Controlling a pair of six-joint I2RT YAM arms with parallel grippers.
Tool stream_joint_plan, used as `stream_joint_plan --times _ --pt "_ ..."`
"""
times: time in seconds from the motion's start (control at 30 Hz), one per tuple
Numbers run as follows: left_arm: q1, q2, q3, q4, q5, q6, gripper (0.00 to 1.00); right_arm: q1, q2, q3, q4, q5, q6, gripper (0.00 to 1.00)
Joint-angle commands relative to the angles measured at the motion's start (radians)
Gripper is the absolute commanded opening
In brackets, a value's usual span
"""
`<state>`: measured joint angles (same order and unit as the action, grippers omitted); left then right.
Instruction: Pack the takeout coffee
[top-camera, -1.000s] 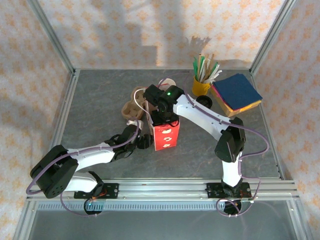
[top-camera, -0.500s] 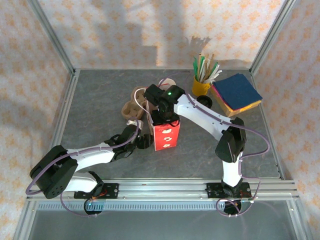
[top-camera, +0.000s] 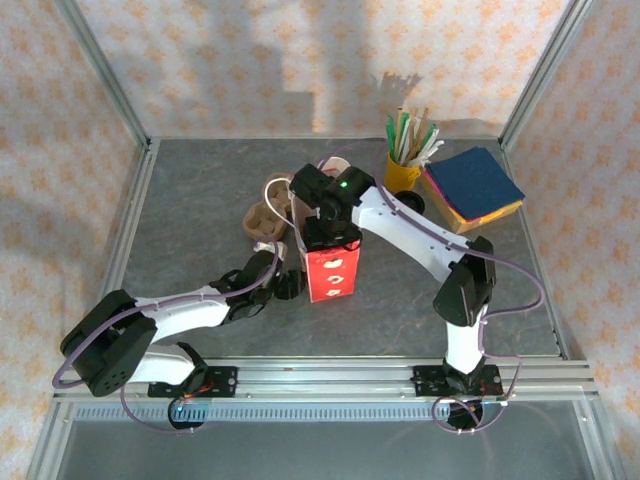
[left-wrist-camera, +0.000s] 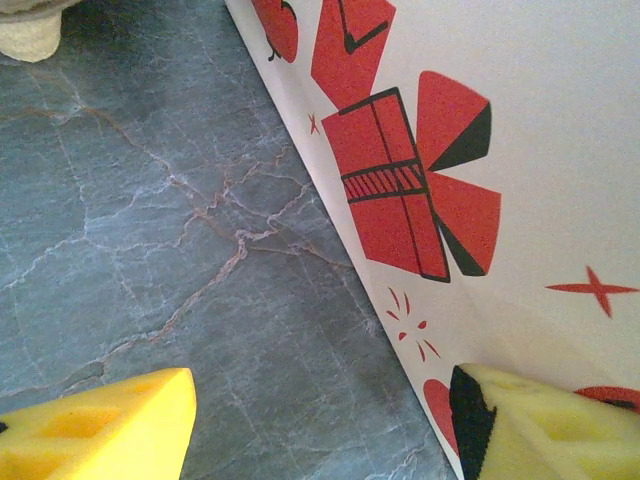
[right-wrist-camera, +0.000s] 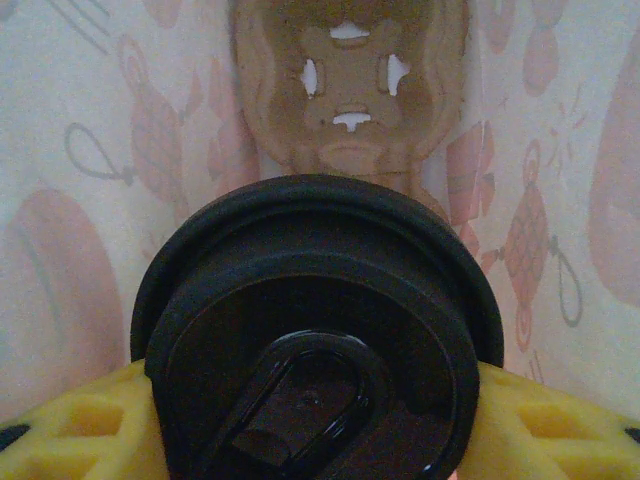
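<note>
Takeout coffee (right-wrist-camera: 315, 330) pinched in right pincer (right-wrist-camera: 315, 435), yellow pads (right-wrist-camera: 70, 435) pressed to either side, black lid facing up toward the wrist camera. Around it, pale inner walls of a paper bag (right-wrist-camera: 100, 120) with prints showing through, so cup judged already inside the mouth and hanging upright; height above the bottom impossible to tell. Beyond the lid, a brown cardboard shape (right-wrist-camera: 350, 90) with small cut-outs, inside the bag or seen through its wall, unclear which. Further out, left pincer (left-wrist-camera: 320, 410) spread wide, one pad flat against the bag's printed outer side low down, the other apart over bare desk (left-wrist-camera: 150, 200); bracing rather than gripping, by the look of it. For the step in hand: lower straight down and slowly, cup vertical and centred between the walls so nothing snags the paper. Squeeze no harder than needed, lest the lid pop. Let go only once the base seats firmly, opening just enough to clear the lid without shoving the walls. Lift straight out. Leave the left pad against the side throughout, since a tall narrow bag tips easily.
</note>
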<state>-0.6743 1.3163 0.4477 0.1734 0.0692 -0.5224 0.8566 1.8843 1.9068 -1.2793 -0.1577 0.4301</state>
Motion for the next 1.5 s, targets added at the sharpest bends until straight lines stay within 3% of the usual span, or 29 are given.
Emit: stream_joint_plan --times 0.0,0.43,1.47 --pt "-0.005 0.020 -0.015 0.026 -0.021 0.004 0.70 -0.002 -0.048 0.005 -0.031 0.001 0.013 0.48" --pt "-0.007 0.041 -0.017 0.042 -0.021 0.002 0.70 0.000 -0.055 -0.090 -0.030 0.012 0.034 0.48" --pt "-0.010 0.035 -0.015 0.037 -0.040 0.004 0.70 0.013 -0.021 -0.071 -0.031 0.014 0.032 0.48"
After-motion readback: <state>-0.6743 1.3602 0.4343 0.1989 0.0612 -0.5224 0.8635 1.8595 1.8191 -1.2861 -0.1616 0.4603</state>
